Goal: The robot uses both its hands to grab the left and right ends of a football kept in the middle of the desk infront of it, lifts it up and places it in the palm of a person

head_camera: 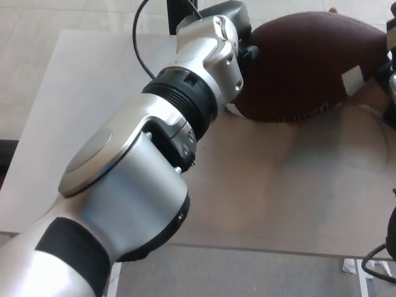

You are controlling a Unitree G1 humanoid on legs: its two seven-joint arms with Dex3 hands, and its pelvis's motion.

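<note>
The brown football (303, 68), with a white stripe near its right end, hangs above the pale desk (93, 105) at the upper right and casts a soft shadow on it. My left arm reaches across the picture, and my left hand (240, 32) presses against the ball's left end; the silver wrist hides most of it. Only a dark sliver of my right hand (388, 68) shows at the picture's right edge, against the ball's right end. Skin-coloured patches of a person's hand (371, 102) show just under the ball.
A black cable (139, 43) loops over the desk behind my left wrist. The desk's front edge (260, 249) runs along the bottom, with grey floor below it and another cable (377, 263) at the lower right corner.
</note>
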